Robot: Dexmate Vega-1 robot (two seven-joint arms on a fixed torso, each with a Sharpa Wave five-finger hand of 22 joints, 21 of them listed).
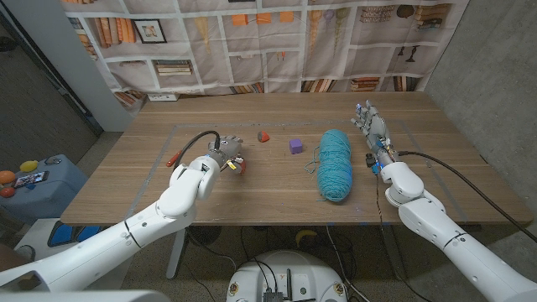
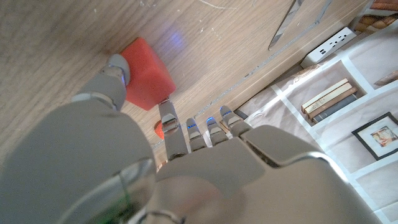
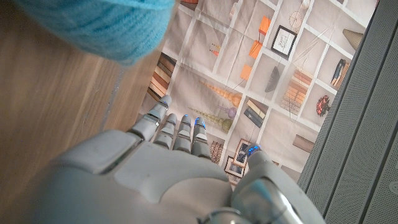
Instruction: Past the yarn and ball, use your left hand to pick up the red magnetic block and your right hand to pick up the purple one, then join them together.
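Observation:
The red block [image 1: 263, 135] sits on the table past the middle, with the purple block [image 1: 296, 146] a little to its right. My left hand [image 1: 225, 156] is around the red block, holding nothing. In the left wrist view the red block [image 2: 146, 73] lies just beyond my thumb tip [image 2: 116, 67], and the fingers [image 2: 169, 127] reach out beside it without touching. The teal yarn skein [image 1: 335, 164] lies right of the purple block. My right hand [image 1: 373, 132] stands on the yarn's far right, fingers straight and empty.
A small orange-red thing [image 2: 160, 129] peeks between my left fingers; I cannot tell what it is. A black cable loops left of the left hand. The teal yarn [image 3: 99, 25] lies close to my right hand. A bookshelf-print backdrop [image 1: 277, 42] hangs behind the table.

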